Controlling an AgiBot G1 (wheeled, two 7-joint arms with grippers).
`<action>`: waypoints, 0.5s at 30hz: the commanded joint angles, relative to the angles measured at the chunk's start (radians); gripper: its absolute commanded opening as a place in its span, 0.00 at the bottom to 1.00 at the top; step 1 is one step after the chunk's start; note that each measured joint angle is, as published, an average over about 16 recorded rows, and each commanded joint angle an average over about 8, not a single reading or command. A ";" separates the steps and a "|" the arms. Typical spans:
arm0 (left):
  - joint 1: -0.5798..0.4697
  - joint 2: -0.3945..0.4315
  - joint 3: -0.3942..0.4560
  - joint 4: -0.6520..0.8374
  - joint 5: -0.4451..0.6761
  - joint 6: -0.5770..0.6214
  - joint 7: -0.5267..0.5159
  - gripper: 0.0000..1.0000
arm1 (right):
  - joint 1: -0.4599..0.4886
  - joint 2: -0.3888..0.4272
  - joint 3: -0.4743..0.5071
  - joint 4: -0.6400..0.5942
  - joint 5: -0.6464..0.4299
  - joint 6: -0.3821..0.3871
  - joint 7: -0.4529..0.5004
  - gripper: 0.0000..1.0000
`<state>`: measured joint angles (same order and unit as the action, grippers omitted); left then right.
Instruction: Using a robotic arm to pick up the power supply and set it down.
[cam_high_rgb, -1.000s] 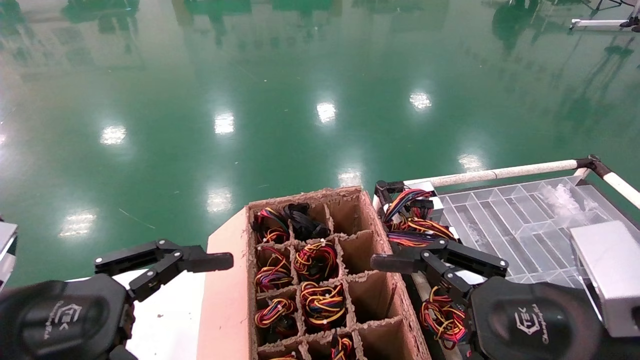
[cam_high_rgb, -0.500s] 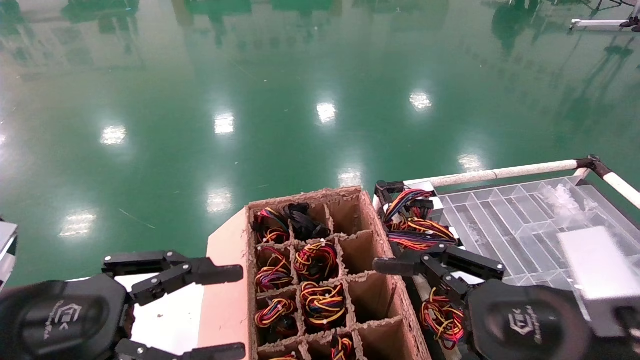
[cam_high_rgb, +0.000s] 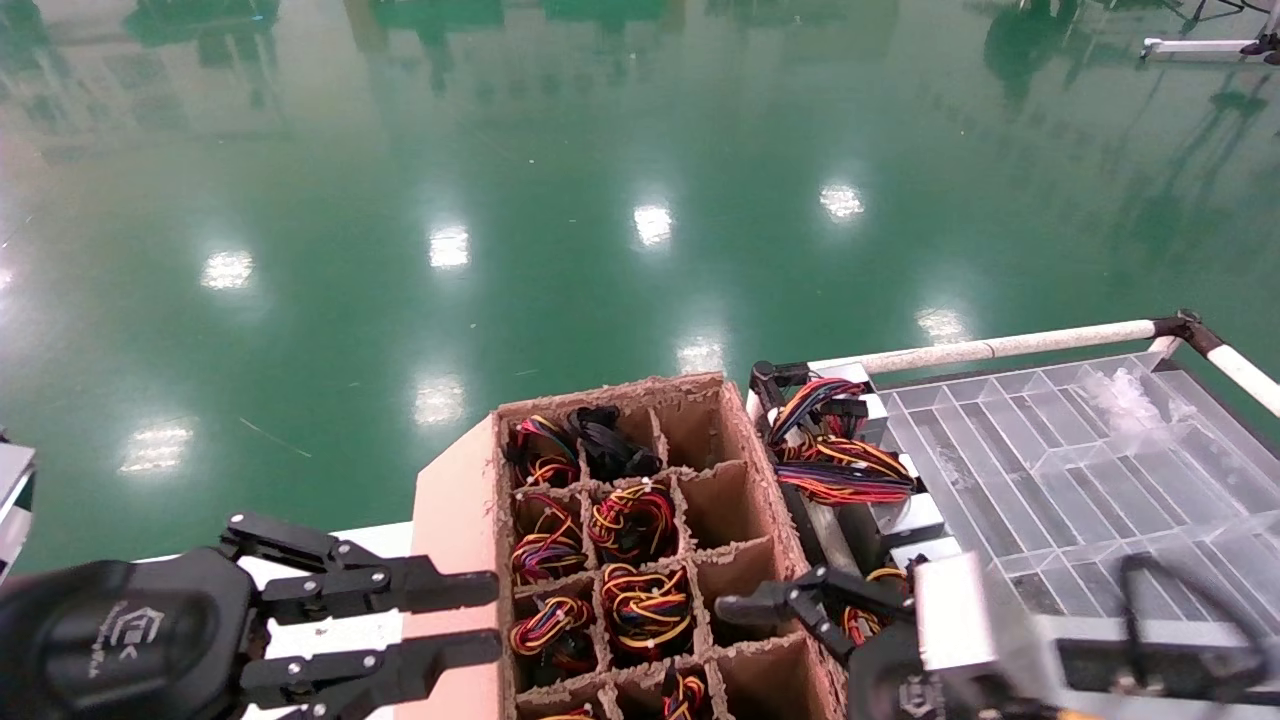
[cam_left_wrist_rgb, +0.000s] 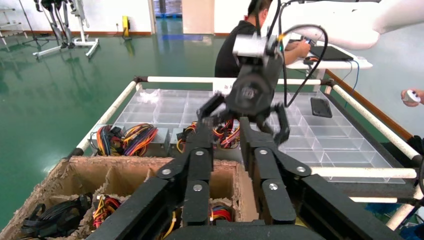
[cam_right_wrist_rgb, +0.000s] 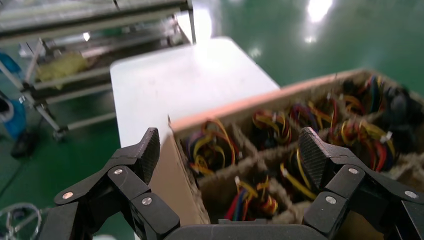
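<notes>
Power supplies show as red, yellow and black wire bundles (cam_high_rgb: 630, 520) filling several cells of the brown cardboard divider box (cam_high_rgb: 745, 440). More lie on the rack beside it, grey casings (cam_high_rgb: 905, 520) under a wire bundle (cam_high_rgb: 835, 465). My right gripper (cam_high_rgb: 770, 620) hangs low at the box's right wall. In its wrist view the right gripper (cam_right_wrist_rgb: 230, 155) is wide open over cells of wires (cam_right_wrist_rgb: 250, 197), holding nothing. My left gripper (cam_high_rgb: 495, 617) hovers at the box's left flap. Seen from its own wrist, the left gripper (cam_left_wrist_rgb: 225, 127) is open with a narrow gap and nothing in it.
A clear plastic divider tray (cam_high_rgb: 1050, 450) lies on the rack to the right, framed by a white pipe rail (cam_high_rgb: 1000, 347). A white table (cam_right_wrist_rgb: 185, 75) stands left of the box. A person (cam_left_wrist_rgb: 235, 45) sits beyond the rack. Green floor lies ahead.
My right arm has dropped and swung in toward the box, its wrist turned slightly. My left gripper has barely moved, but its fingers now stand closer together.
</notes>
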<state>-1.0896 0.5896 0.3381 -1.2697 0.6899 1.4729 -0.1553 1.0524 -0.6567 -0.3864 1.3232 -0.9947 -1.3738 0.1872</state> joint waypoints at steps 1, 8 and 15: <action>0.000 0.000 0.000 0.000 0.000 0.000 0.000 0.00 | 0.004 -0.012 -0.017 0.004 -0.036 0.014 0.006 0.72; 0.000 0.000 0.000 0.000 0.000 0.000 0.000 0.00 | 0.002 -0.053 -0.057 0.010 -0.123 0.063 0.014 0.00; 0.000 0.000 0.000 0.000 0.000 0.000 0.000 0.00 | 0.014 -0.095 -0.091 0.011 -0.212 0.118 0.023 0.00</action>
<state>-1.0897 0.5895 0.3384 -1.2697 0.6897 1.4728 -0.1552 1.0633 -0.7479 -0.4737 1.3341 -1.2024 -1.2564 0.2099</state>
